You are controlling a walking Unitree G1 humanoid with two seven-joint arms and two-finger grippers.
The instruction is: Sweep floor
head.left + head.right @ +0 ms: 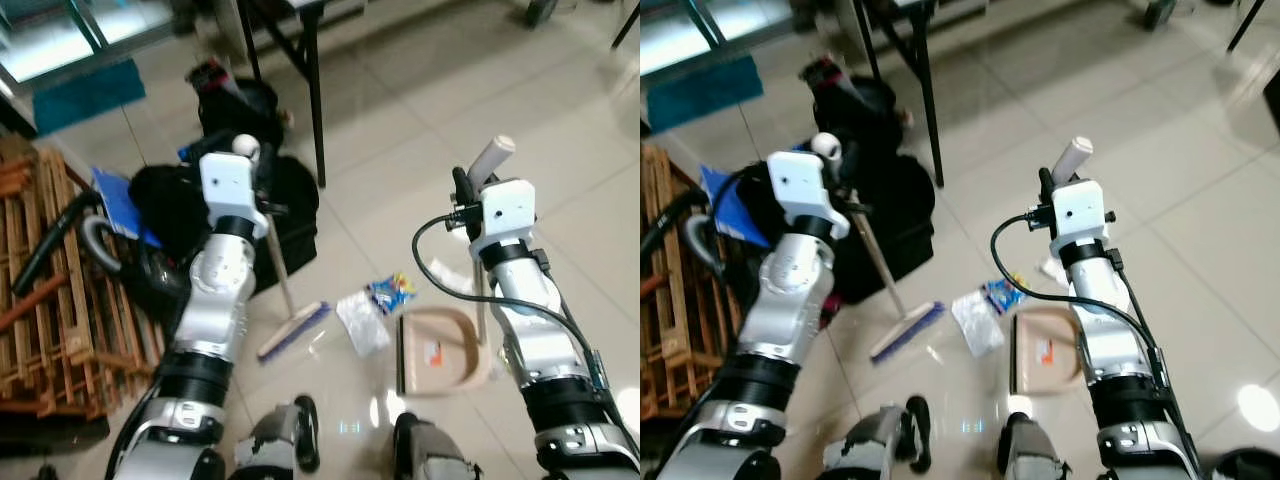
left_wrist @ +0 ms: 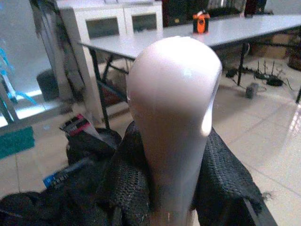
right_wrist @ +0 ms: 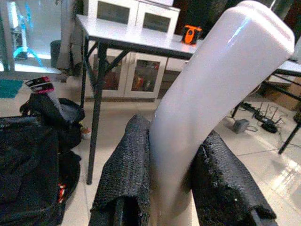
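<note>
Long-handled broom with pale stick and purple-bristled head [image 1: 292, 331]: head rests on the floor, lower centre of frame; stick slants up to the left tool [image 1: 245, 150], which is clamped round its rounded top end. Judged light, rigid, smooth; a top-end hold gives a long lever, so the head may wander.

Beige plastic dustpan [image 1: 445, 352] lies on the tiles, lower right; the right tool [image 1: 478, 178] grips its upright pale handle. Crumpled wrappers [image 1: 375, 308] sit between broom head and pan.

Black bags [image 1: 240, 200] and wooden slats [image 1: 40, 300] crowd the left; a black table leg [image 1: 312, 90] stands above. Open tile lies to the right.
</note>
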